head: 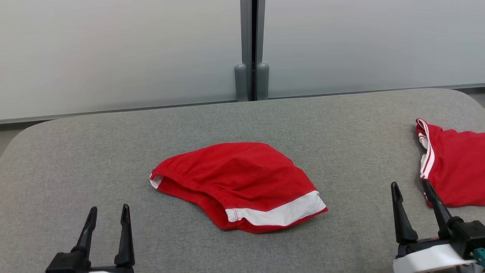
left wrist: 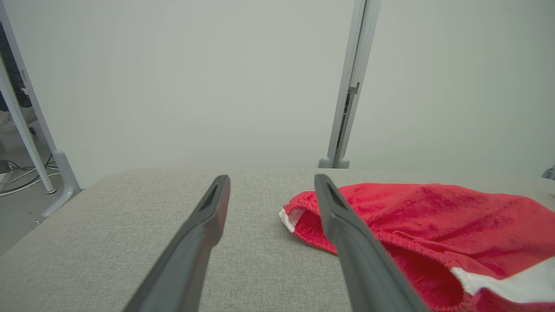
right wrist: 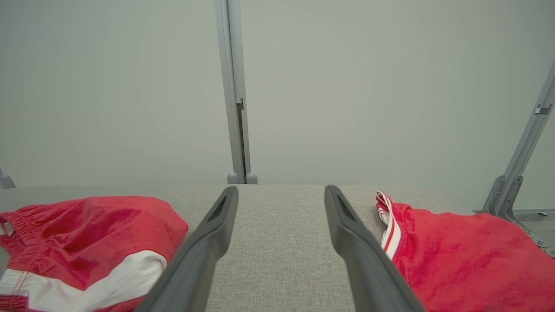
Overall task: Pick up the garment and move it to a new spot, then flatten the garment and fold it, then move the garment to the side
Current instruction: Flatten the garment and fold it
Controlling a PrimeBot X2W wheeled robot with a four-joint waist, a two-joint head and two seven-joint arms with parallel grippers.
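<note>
Grey fabric-covered tabletop, centre: rumpled red cloth shorts with a white hem band lie ahead of our left gripper and right gripper, both spread and empty; we should pinch opposite edges and draw them flat evenly.

The red cloth garment with a white band looks soft, matt and creased. The grey bench wears coarse woven fabric. At twelve o'clock, smooth pale panels flank a grey metal post.

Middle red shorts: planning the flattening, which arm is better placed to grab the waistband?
Probably left: the open left gripper sits nearer the waistband; the right gripper stands beside the other garment.
</note>
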